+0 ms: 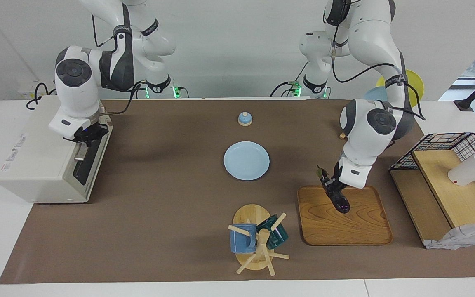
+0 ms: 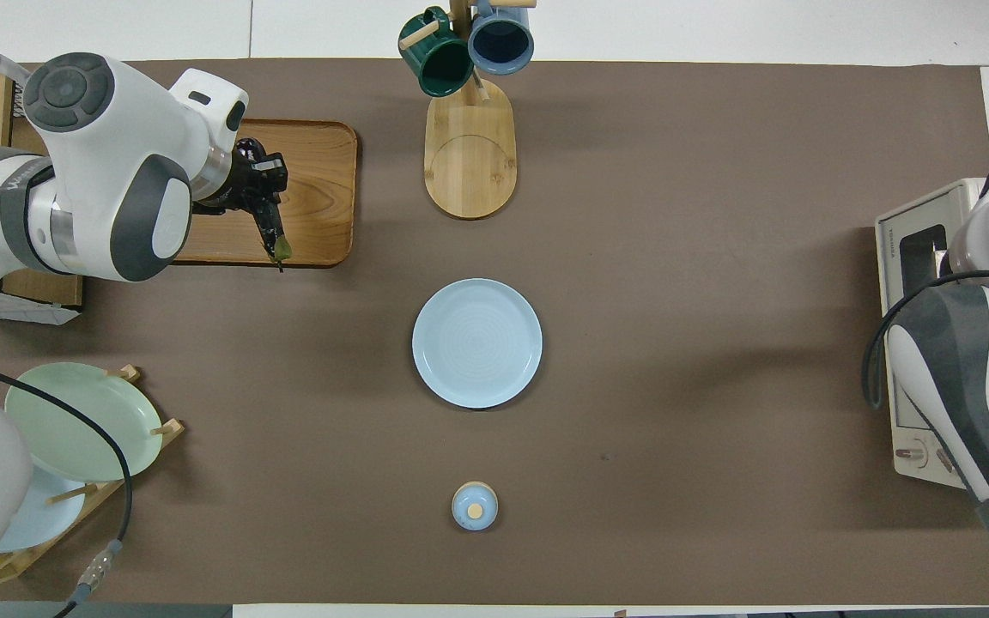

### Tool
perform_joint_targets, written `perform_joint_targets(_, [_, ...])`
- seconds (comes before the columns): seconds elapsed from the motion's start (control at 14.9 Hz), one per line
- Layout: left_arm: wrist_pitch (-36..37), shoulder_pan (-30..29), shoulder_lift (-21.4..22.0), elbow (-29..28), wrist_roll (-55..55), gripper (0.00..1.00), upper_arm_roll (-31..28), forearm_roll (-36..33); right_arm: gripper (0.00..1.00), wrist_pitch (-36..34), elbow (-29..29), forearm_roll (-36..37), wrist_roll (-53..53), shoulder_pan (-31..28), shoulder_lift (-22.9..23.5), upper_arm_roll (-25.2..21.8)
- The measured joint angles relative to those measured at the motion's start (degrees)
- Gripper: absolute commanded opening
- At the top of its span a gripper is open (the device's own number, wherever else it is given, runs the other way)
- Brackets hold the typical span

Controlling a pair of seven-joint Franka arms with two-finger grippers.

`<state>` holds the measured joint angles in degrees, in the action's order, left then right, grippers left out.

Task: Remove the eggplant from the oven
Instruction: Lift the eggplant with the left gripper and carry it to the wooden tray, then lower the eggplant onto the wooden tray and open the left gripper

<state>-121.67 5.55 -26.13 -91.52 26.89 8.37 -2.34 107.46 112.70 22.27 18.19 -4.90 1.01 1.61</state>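
Note:
The eggplant [image 1: 339, 201] [image 2: 269, 225], dark and slender with a greenish stem, hangs tilted in my left gripper [image 1: 331, 184] [image 2: 256, 187], which is shut on it. Its dark end points down over the wooden tray [image 1: 344, 229] [image 2: 318, 163]; I cannot tell whether it touches. The cream-white oven [image 1: 35, 165] [image 2: 915, 257] stands at the right arm's end of the table with its dark door up. My right gripper [image 1: 88, 138] is shut at the door's top edge by the handle; whether it grips the handle does not show. In the overhead view the right arm hides that gripper.
A light blue plate [image 1: 246, 161] [image 2: 476, 342] lies mid-table. A mug tree [image 1: 258, 241] [image 2: 469, 129] with two mugs stands beside the tray. A small blue knobbed lid [image 1: 245, 119] [image 2: 475, 506] sits nearer the robots. A black wire shelf [image 1: 447, 142] and a plate rack [image 2: 74, 429] flank the left arm.

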Motion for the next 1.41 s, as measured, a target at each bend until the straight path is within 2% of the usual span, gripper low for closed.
perform_joint_targets(0.13, [-0.28,-0.84,-2.44,1.27,-5.12,0.0,-0.02,-0.39,0.0,-0.55,-0.59,-1.66,0.0,-0.24,-0.01,-0.19])
perform_joint_targets(0.27, [-2.16,-1.19,-4.08,1.41,-8.09,0.0,-0.02,-1.15,0.0,-3.91,-2.92,-4.63,0.0,-0.74,-0.02,-0.34])
perform_joint_targets(0.47, [-3.86,-1.63,-5.29,1.32,-9.52,0.0,-0.02,-1.43,0.24,-11.42,-10.34,-10.72,0.01,-0.73,-0.5,-0.2])
perform_joint_targets(0.54, [-3.94,-1.72,-5.36,1.31,-10.33,0.0,-0.02,-1.44,0.27,-13.52,-12.76,-13.45,0.01,-0.7,-0.78,-0.01])
perform_joint_targets(0.6, [-3.95,-1.89,-5.37,1.25,-11.49,0.0,-0.02,-1.44,0.39,-15.36,-14.92,-16.15,0.01,-0.67,-1.08,0.18])
perform_joint_targets(0.67, [-3.95,-2.24,-5.37,1.14,-12.61,0.0,-0.03,-1.44,0.79,-16.77,-16.64,-17.9,0.0,-0.62,-1.31,0.37])
perform_joint_targets(0.74, [-3.95,-2.66,-5.38,1.06,-13.71,0.51,-0.04,-1.44,1.0,-17.56,-17.8,-18.81,-0.4,-0.51,-1.41,0.5])
perform_joint_targets(0.8, [-3.95,-3.04,-5.38,1.03,-14.64,0.95,-0.04,-1.44,1.0,-17.67,-18.32,-19.19,-1.65,-0.48,-1.41,0.66])
perform_joint_targets(0.87, [-3.95,-3.26,-5.39,1.02,-15.12,1.0,-0.04,-1.44,1.0,-17.67,-18.35,-19.4,-3.37,-0.46,-1.37,0.8])
perform_joint_targets(1.14, [-3.9,-3.45,-5.37,1.16,-15.35,1.0,0.08,-1.44,1.0,-17.8,-18.43,-19.94,-9.77,0.91,-1.09,1.46])
perform_joint_targets(1.41, [-2.56,-3.8,-4.04,1.87,-15.34,1.0,0.05,-1.41,1.0,-20.34,-19.5,-20.22,-11.05,1.02,-1.1,1.54])
